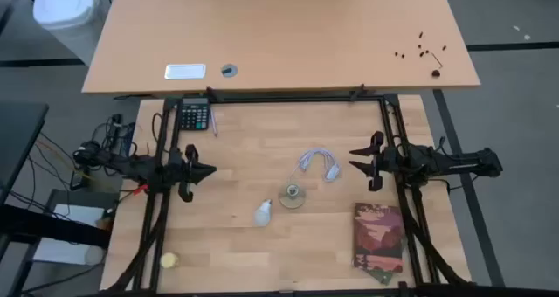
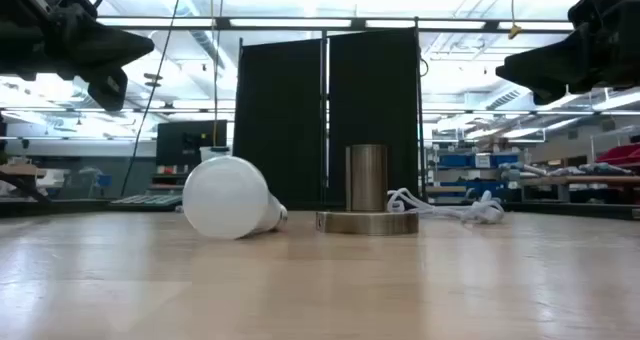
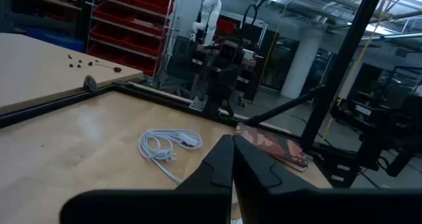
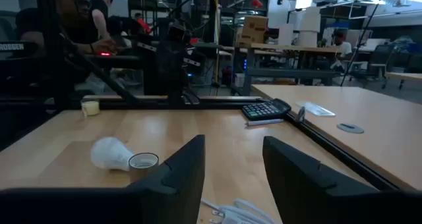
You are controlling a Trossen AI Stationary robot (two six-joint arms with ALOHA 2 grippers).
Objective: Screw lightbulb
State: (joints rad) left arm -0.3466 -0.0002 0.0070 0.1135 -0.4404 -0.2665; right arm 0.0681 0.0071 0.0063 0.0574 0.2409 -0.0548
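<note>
Lightbulb (image 1: 263,212): lies on its side on the bench (image 1: 236,175), just beside the socket disc (image 1: 293,195), not screwed in.
Left gripper (image 1: 203,170): fingers clenched, empty, hanging over the bench's left edge.
Right gripper (image 1: 361,156): fingers parted, grasping nothing, near the white cable (image 1: 319,163).
Your progress: nothing done; pickup and threading remain, by my judgement.

Bright, even overhead light, soft shadows.
In the low view ceiling strip lights glare white behind the lightbulb (image 2: 228,211); the near surface (image 2: 320,290) blurs, and both arms read as dark silhouettes above it.
</note>
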